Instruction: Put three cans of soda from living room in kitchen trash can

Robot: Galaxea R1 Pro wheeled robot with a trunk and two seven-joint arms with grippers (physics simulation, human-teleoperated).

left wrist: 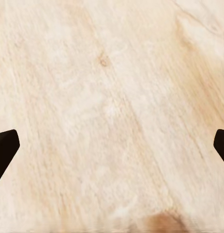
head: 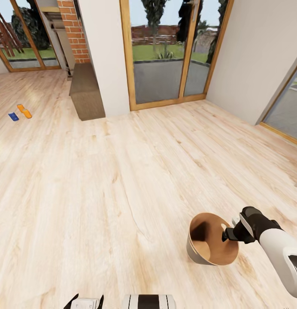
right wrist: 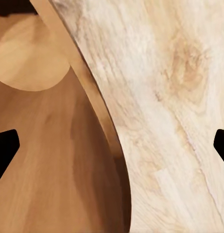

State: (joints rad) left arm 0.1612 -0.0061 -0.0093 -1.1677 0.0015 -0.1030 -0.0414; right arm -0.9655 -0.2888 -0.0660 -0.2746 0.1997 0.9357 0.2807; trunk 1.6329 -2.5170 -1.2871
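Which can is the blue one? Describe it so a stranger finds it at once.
Start at the red brick column at the far left, then drop to the wood floor in front of it. Three small cans lie together there; the blue can is the leftmost, beside the two orange cans, and the only dark one.

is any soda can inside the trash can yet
No, the trash can is empty inside, and the three soda cans lie on the far floor at the head view's left.

Light wood plank floor (head: 122, 180) fills most of frame. Red brick column (head: 74, 30) upper left, brown low cabinet (head: 85, 92) below it. Glass doors (head: 174, 47) top center, white wall (head: 256, 56) upper right.
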